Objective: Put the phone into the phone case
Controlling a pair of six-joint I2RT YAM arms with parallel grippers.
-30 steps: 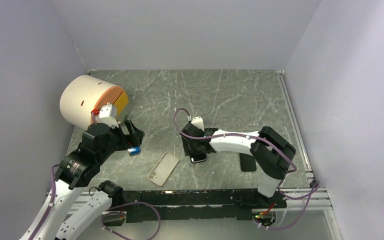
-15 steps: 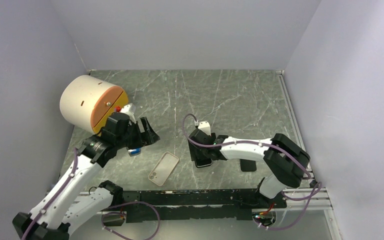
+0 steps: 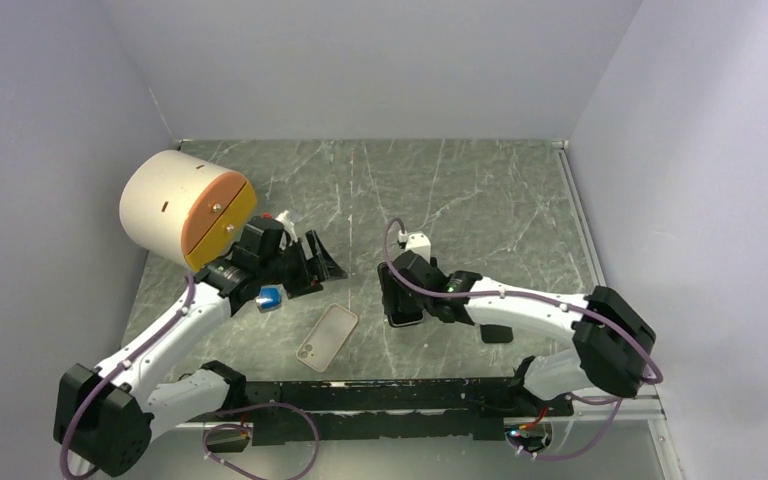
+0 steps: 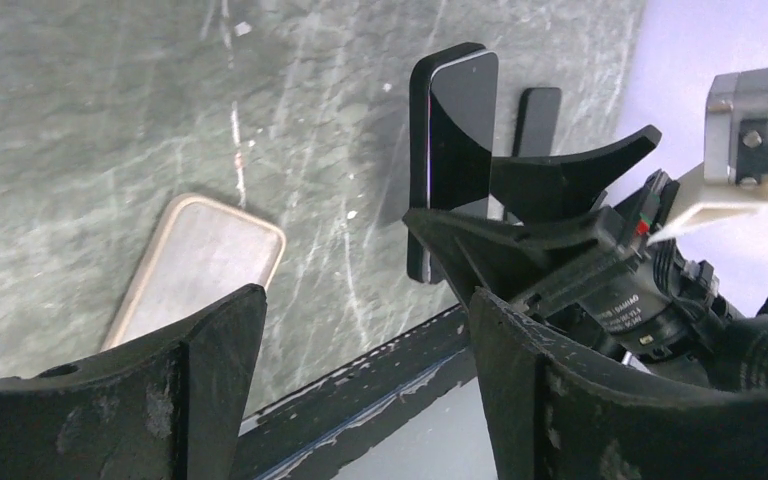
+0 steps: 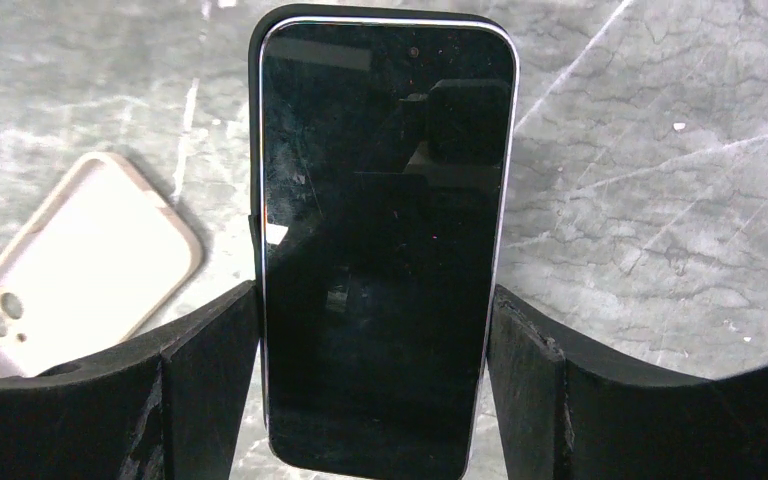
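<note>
Right tool (image 5: 375,325) pinches phone (image 5: 385,200) by long edges. Phone case (image 5: 70,270) flat on desk (image 5: 660,150), near, left of it, long axis slanted. Left tool (image 4: 360,310) spread, empty.

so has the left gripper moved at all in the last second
Yes. The left gripper has swung rightward, away from the beige drum, and now sits beyond the far end of the phone case.
</note>
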